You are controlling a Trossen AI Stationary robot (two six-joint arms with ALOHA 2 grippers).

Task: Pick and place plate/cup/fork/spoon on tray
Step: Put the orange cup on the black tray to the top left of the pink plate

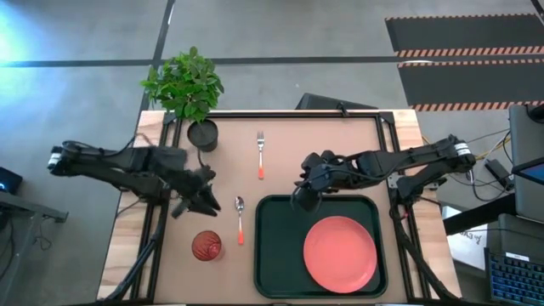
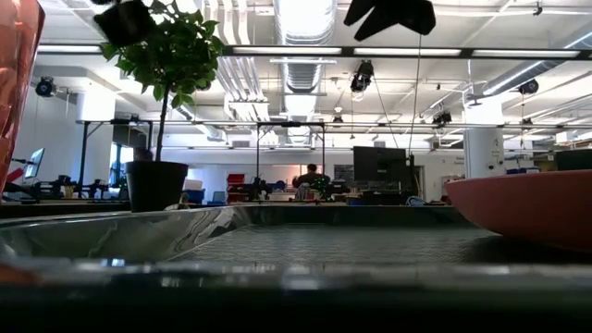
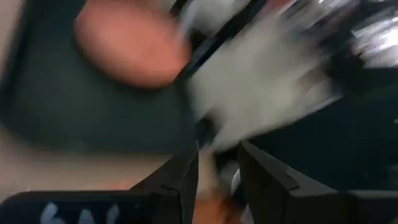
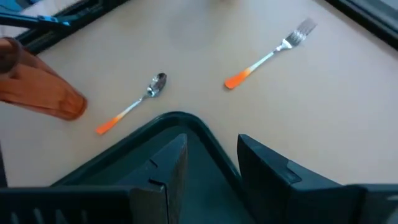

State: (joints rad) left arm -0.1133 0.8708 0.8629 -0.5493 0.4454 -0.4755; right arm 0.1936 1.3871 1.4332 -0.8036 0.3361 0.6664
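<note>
The dark tray lies at the near right of the table, with the coral plate resting flat on it. The red-brown cup stands on the table left of the tray. The spoon lies between the cup and the tray, and the fork lies farther back. My left gripper hovers open just left of the spoon's bowl; its wrist view is blurred. My right gripper is open and empty above the tray's far left corner. In the low view both grippers are raised well above the table.
A potted plant stands at the table's far left, behind my left gripper. The table between the fork and the plant pot, and right of the fork, is bare. The tray's left half is bare.
</note>
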